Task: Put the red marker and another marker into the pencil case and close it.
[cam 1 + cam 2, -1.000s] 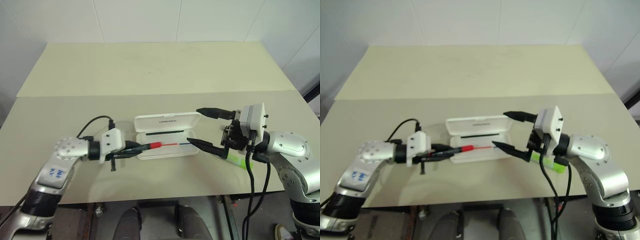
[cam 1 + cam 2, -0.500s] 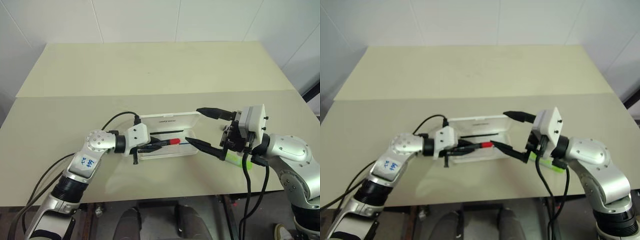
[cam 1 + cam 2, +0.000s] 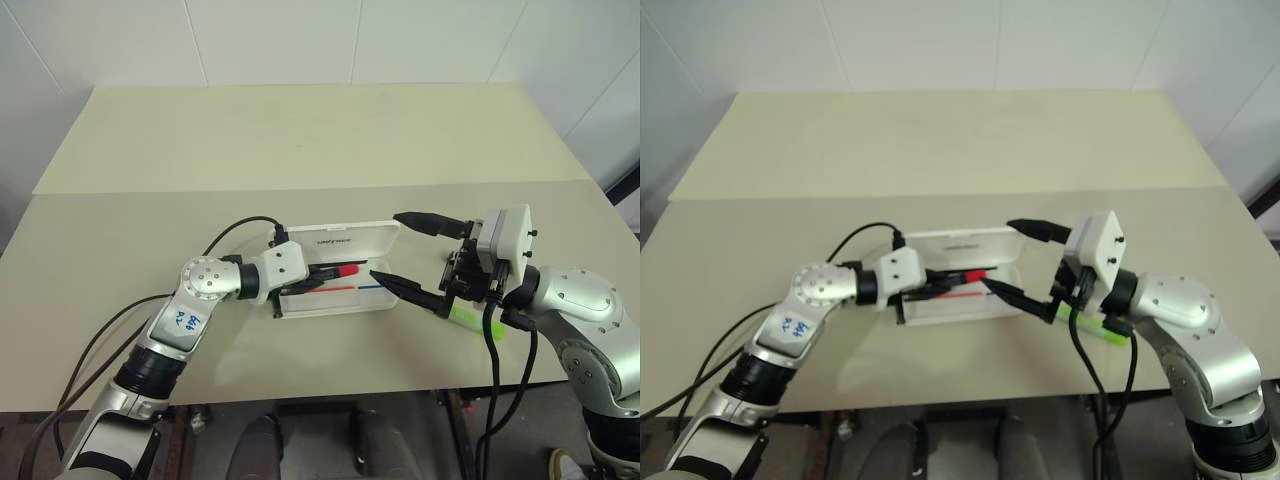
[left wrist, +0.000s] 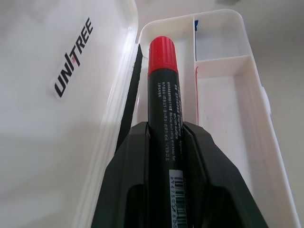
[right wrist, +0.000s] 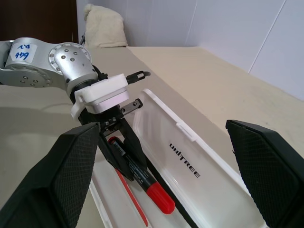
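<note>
Left gripper (image 3: 322, 281) clamps the black barrel of the red marker (image 3: 337, 273), whose red cap pokes out past the fingertips over the tray of the open pencil case (image 3: 385, 301) (its lid lies flat behind, lettering up). Right gripper (image 3: 408, 252) hangs just off the case's right end with its jaws spread wide and empty, and the green highlighter (image 3: 478, 322) lies on the table (image 3: 300, 150) below its wrist.
</note>
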Motion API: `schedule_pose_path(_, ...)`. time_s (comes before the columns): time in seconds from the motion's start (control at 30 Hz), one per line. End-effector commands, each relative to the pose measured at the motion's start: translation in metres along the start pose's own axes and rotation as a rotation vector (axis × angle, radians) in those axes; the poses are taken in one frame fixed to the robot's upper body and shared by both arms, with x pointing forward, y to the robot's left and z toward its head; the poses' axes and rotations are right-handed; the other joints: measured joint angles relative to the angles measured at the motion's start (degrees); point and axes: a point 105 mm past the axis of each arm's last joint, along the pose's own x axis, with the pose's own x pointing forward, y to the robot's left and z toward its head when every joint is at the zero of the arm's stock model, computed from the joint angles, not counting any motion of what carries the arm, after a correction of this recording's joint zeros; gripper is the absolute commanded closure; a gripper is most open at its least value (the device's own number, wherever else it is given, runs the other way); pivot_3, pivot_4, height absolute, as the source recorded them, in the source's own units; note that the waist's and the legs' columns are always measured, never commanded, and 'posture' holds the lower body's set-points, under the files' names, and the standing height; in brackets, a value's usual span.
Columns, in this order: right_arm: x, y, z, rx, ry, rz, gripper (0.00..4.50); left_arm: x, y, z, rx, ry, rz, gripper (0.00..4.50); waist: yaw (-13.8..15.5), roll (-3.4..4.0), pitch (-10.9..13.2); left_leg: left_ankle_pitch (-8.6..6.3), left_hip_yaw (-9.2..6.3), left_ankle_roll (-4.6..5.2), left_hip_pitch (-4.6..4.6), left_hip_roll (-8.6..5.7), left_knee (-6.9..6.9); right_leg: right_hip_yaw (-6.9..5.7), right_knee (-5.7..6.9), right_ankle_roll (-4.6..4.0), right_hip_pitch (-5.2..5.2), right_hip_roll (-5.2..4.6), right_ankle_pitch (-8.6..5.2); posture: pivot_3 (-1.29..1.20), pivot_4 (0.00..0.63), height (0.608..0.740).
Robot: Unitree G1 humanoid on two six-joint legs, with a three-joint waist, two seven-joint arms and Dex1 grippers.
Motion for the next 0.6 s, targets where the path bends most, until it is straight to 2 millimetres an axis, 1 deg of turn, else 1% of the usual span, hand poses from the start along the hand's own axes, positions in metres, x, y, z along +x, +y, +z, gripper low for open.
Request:
schedule_pose_path(0.03,0.0,0.002,0.015,-0.037,-0.05,0.001,0.0,0.004,-0.001,0.009,0.039,-0.021,-0.01,3.86,0.0,0.0,0.0,0.0,0.0,0.0,0.0,0.0,0.0,0.0,0.0,0.0,0.0,0.0,0.0,0.0,0.15,0.74)
schedule_pose_path(0.1,0.0,0.002,0.015,-0.036,-0.051,-0.001,0.0,0.005,-0.004,0.008,0.035,-0.017,-0.034,3.12,0.0,0.0,0.0,0.0,0.0,0.0,0.0,0.0,0.0,0.0,0.01,0.0,0.0,0.0,0.0,0.0,0.15,0.74)
schedule_pose_path(0.13,0.0,0.002,0.015,-0.035,-0.051,-0.001,0.0,0.006,-0.004,0.009,0.035,-0.019,-0.035,2.83,0.0,0.0,0.0,0.0,0.0,0.0,0.01,0.0,0.01,0.0,0.02,0.0,0.0,0.0,0.0,0.0,0.15,0.74)
schedule_pose_path(0.27,0.0,0.003,0.015,-0.032,-0.052,-0.004,0.0,0.007,-0.003,0.012,0.053,-0.029,-0.026,1.41,0.0,0.0,0.0,0.0,0.0,0.0,0.01,0.0,0.01,0.0,0.03,0.0,0.0,0.0,0.0,0.0,0.15,0.74)
schedule_pose_path(0.6,-0.001,0.002,0.012,-0.025,-0.048,-0.011,0.0,0.002,-0.009,0.019,0.032,-0.071,-0.049,1.41,0.0,0.0,0.0,0.0,-0.01,0.0,0.01,0.0,0.02,0.0,0.04,0.01,0.0,0.0,0.0,0.0,0.15,0.74)
